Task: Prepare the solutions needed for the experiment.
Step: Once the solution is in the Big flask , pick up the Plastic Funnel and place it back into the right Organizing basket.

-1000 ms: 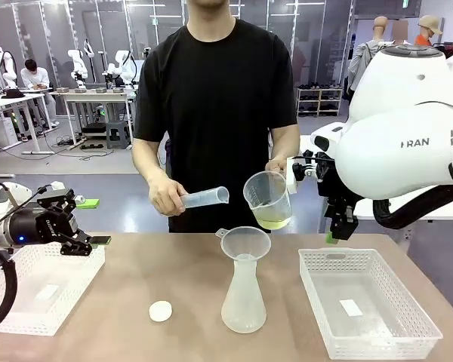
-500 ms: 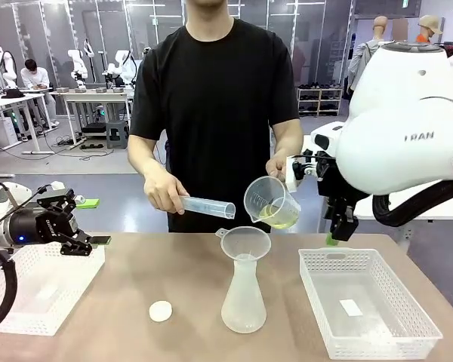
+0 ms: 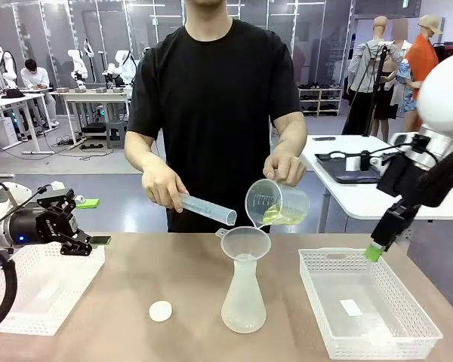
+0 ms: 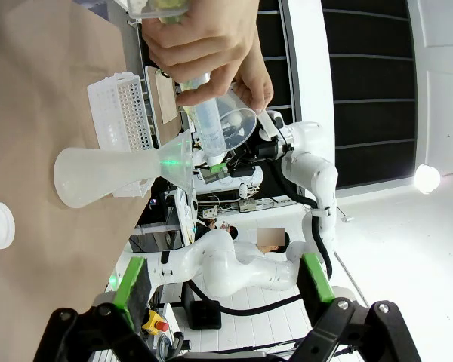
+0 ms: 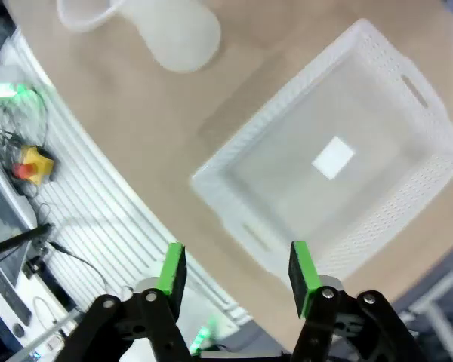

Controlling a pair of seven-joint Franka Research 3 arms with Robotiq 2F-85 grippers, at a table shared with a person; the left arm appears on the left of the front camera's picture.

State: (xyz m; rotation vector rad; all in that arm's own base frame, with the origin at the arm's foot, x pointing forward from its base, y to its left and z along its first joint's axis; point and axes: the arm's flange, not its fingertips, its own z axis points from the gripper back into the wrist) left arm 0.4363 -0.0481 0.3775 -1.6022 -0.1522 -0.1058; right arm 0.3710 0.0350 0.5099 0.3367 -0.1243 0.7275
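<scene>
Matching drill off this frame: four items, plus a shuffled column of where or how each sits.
1. clear plastic measuring beaker
2. translucent funnel
3. small white round cap
4. clear slim graduated cylinder

A. flat on the brown table, beside the frosted conical flask
B. tilted above the funnel, holding pale yellow-green liquid
C. seated in that flask's neck
D. slanted, gripped by a person's hand

Pairs: 1-B, 2-C, 3-A, 4-D

I have the flask (image 3: pixel 243 300) mid-surface (image 3: pixel 166 271), the funnel (image 3: pixel 244 243) in its neck and a small cap (image 3: pixel 160 311) to its left. One basket (image 3: pixel 75 290) sits far left, another (image 3: pixel 370 302) right. The person's beaker (image 3: pixel 270 200), holding the solutions (image 3: pixel 283 219), is tipped just above the funnel, with a cylinder (image 3: pixel 208 207) to its left.
</scene>
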